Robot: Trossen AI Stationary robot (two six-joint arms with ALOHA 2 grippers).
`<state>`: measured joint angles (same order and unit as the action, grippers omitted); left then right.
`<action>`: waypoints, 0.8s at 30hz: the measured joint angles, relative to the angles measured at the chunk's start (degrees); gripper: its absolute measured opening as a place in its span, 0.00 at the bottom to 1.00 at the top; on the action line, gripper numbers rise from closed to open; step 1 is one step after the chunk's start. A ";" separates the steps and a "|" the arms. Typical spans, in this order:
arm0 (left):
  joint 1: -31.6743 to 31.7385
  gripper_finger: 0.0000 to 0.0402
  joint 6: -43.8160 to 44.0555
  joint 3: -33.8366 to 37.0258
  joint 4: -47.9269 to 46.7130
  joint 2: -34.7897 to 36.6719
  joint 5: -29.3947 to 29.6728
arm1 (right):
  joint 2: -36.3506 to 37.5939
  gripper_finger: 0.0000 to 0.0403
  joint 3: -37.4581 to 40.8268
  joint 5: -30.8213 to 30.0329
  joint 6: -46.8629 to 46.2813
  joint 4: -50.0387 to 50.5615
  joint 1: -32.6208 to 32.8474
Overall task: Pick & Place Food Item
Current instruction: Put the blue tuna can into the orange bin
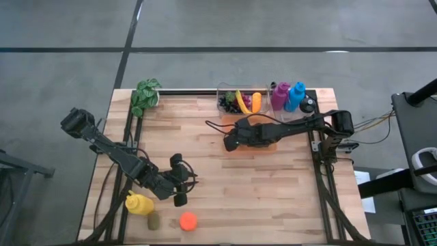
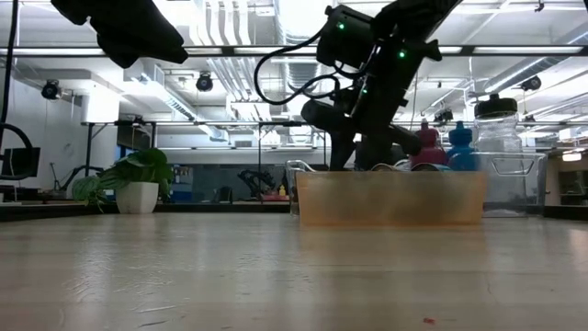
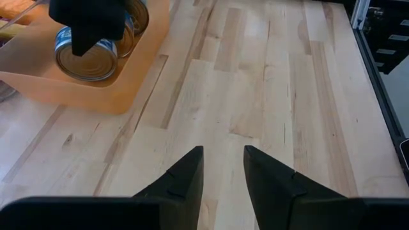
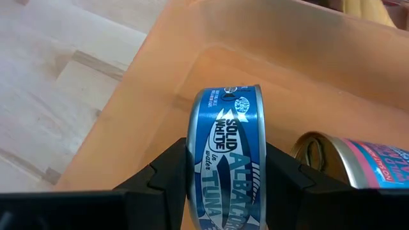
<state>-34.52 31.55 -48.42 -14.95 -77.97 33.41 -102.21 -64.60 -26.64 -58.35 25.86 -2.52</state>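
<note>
The right gripper is hovering over the orange bin at the back middle of the wooden table, and its two dark fingers are pinching a blue tuna can by its flat faces, so the can is standing on edge between them with its label reading sideways. In the right wrist view the can is sitting above the open inside of the bin, and a second can with a pink and blue label and a ring pull is lying on its side just beside it, down in the bin. The left wrist view is looking across the boards at the same bin, where three cans are showing their metal ends under the dark bulk of the right arm. The left gripper is waiting toward the front left of the table, its fingers standing a narrow gap apart with only bare wood showing between them, gripping nothing. Near that arm, at the front left corner, a yellow bottle, a small brownish item and an orange round item are lying on the boards. Along the back edge a potted plant is standing at the left, a clear container is holding colourful pieces of food, and a magenta bottle and a blue bottle are standing just beside it
</note>
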 joint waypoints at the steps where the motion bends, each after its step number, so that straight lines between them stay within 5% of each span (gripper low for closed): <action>1: 0.00 0.29 0.00 0.00 -0.01 0.00 0.00 | 0.00 0.35 0.10 -0.07 -0.02 -0.11 0.00; 24: 0.00 0.29 0.02 0.02 -0.01 0.00 0.00 | 0.02 0.42 0.31 -0.28 0.04 -0.78 -0.02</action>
<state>-34.52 31.57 -48.41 -14.96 -77.97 33.41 -102.19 -64.29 -26.92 -58.30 25.08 -2.55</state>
